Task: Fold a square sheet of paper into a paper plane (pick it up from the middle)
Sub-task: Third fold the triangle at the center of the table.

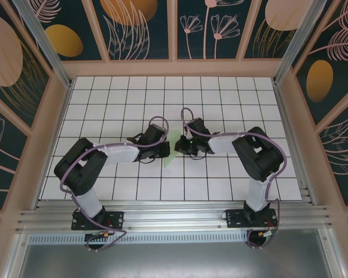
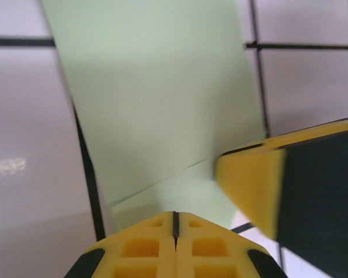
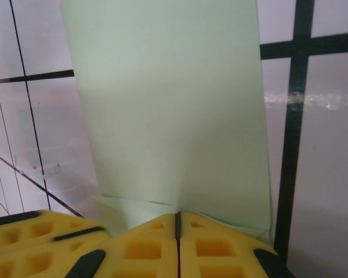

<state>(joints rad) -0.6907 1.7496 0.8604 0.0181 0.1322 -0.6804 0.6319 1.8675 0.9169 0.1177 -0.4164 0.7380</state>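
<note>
Right wrist: right gripper [image 3: 177,215] clamped on the sheet [image 3: 168,104] edge, left gripper [image 2: 175,214] clamped alongside. Tension evenly; crease should run straight.

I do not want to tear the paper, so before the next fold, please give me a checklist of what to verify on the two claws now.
1. Left claw shut: ok.
2. Right claw shut: ok.
3. Paper pinched by right claw: ok, wrinkles run into its tips.
4. Paper pinched by left claw: cannot tell, the edge only reaches its tips.
5. Claws clear of each other: cannot tell, they are very close.
</note>
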